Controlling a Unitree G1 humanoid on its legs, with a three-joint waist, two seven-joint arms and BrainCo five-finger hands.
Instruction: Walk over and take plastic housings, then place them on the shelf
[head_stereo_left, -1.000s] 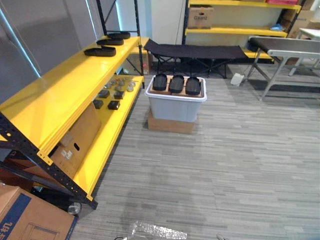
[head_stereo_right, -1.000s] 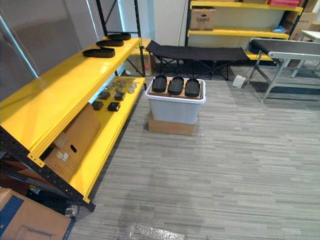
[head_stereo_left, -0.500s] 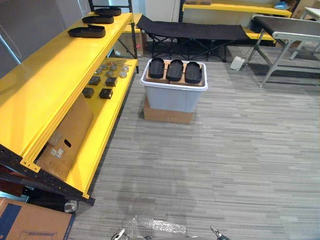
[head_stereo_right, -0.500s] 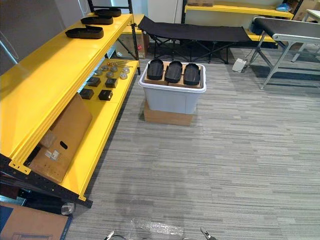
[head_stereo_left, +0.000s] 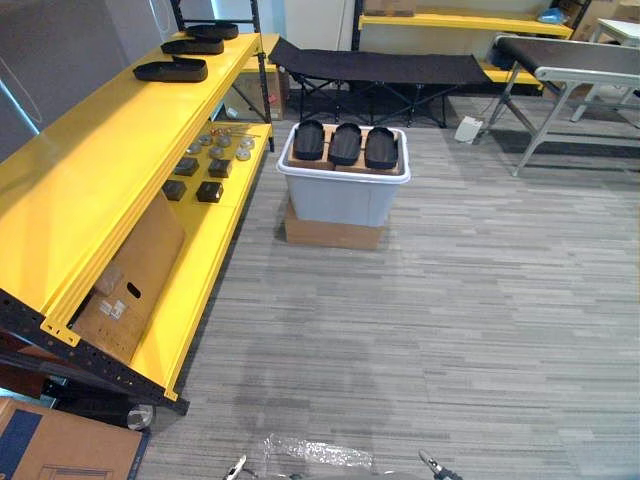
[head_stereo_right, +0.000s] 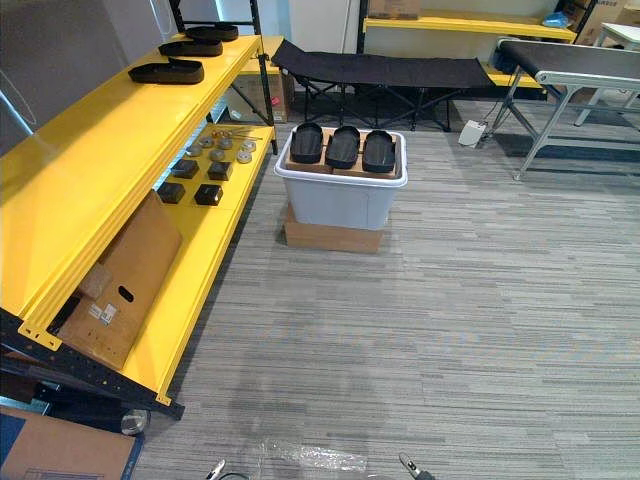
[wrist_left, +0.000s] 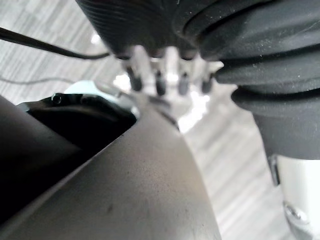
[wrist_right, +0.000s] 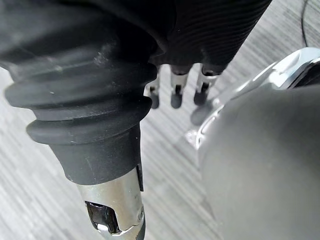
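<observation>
Three black plastic housings (head_stereo_left: 345, 145) lie side by side on a cardboard sheet on top of a grey bin (head_stereo_left: 338, 198) on the floor ahead. Three more black housings (head_stereo_left: 172, 70) rest at the far end of the yellow shelf's top level (head_stereo_left: 90, 165) on my left. My left hand (wrist_left: 159, 82) hangs down by my side, fingers straight and holding nothing. My right hand (wrist_right: 176, 92) hangs the same way with nothing in it. Both hands are far from the bin.
The bin stands on a flat cardboard box (head_stereo_left: 330, 232). Small parts (head_stereo_left: 208, 168) and a leaning carton (head_stereo_left: 135, 270) sit on the lower shelf. A black folding cot (head_stereo_left: 380, 68) and a metal table (head_stereo_left: 570, 55) stand behind. Plastic wrap (head_stereo_left: 315, 455) lies on the floor near me.
The whole picture has shifted: the camera has tipped down and come slightly closer to the bin. The housings, bin and shelf have stayed in place.
</observation>
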